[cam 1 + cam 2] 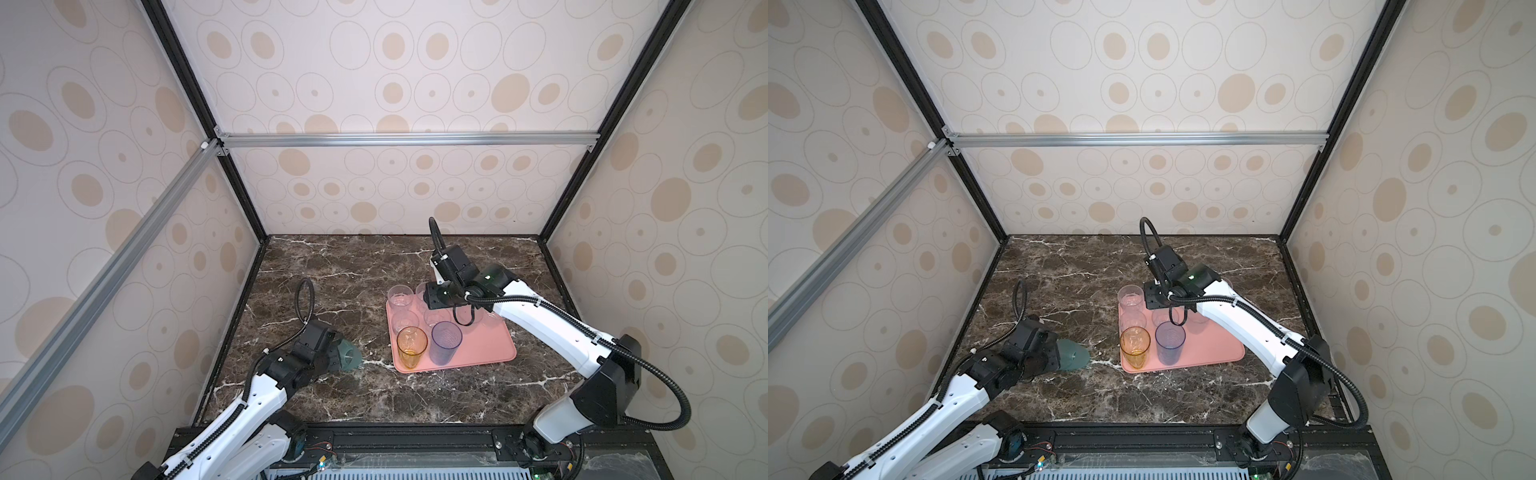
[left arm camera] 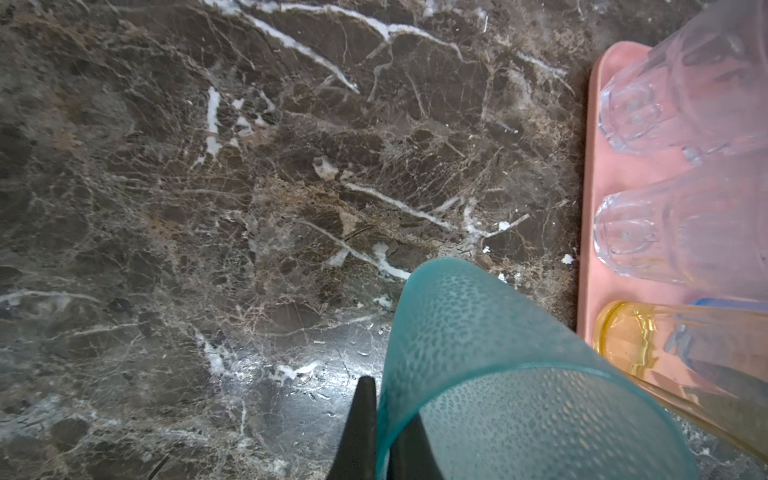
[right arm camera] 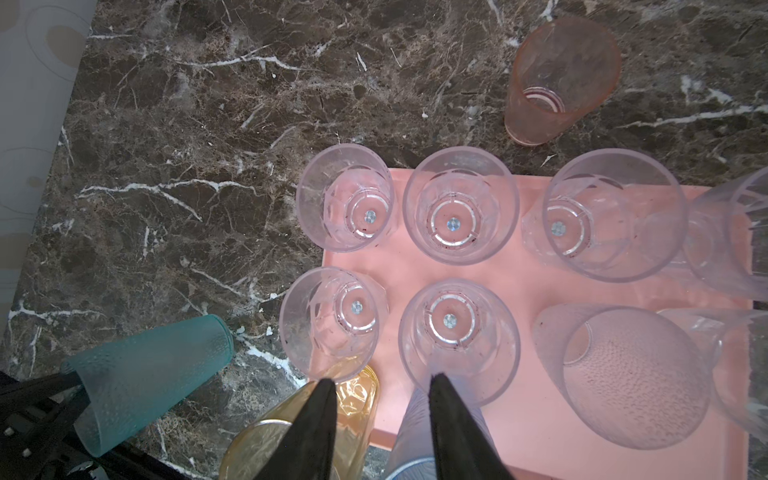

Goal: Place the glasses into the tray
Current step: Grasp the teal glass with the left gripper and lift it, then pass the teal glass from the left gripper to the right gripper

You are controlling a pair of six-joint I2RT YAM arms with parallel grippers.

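A teal-green glass (image 2: 478,353) lies tilted just left of the salmon-pink tray (image 1: 490,345), its base pointing at the tray. My left gripper (image 2: 384,432) is shut on its rim, one finger inside and one outside; in both top views the glass (image 1: 348,355) (image 1: 1073,354) pokes out from under that wrist. On the tray stand an amber glass (image 1: 411,347), a blue-grey glass (image 1: 445,343), several clear glasses (image 3: 459,208) and a frosted whitish glass (image 3: 623,374). My right gripper (image 3: 380,386) hangs open above them, holding nothing.
A pink glass (image 3: 561,83) stands on the dark marble table (image 1: 332,270) just beyond the tray's far edge. Patterned walls close in the back and both sides. The right arm (image 1: 540,316) reaches over the tray's right half.
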